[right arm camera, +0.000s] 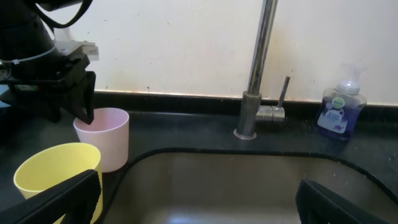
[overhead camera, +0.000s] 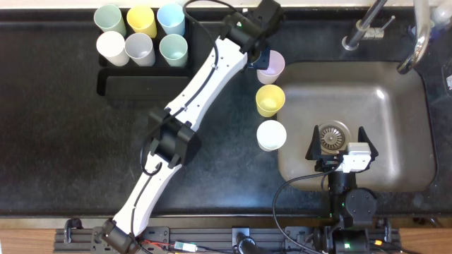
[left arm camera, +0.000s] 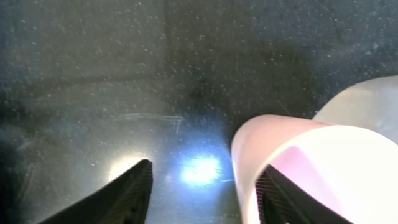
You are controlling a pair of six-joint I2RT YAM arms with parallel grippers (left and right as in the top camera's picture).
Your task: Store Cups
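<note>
Pink cup rim sits between spread fingers of the left end effector.

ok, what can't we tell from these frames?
- Pink cup, top view: part of rim hidden by left arm's fingers; contact unclear.
- Yellow cup, right wrist view: base cut by the edge.
- Drain, top view: partly under right fingers.
- Faucet, right wrist view: spout cut off.
</note>
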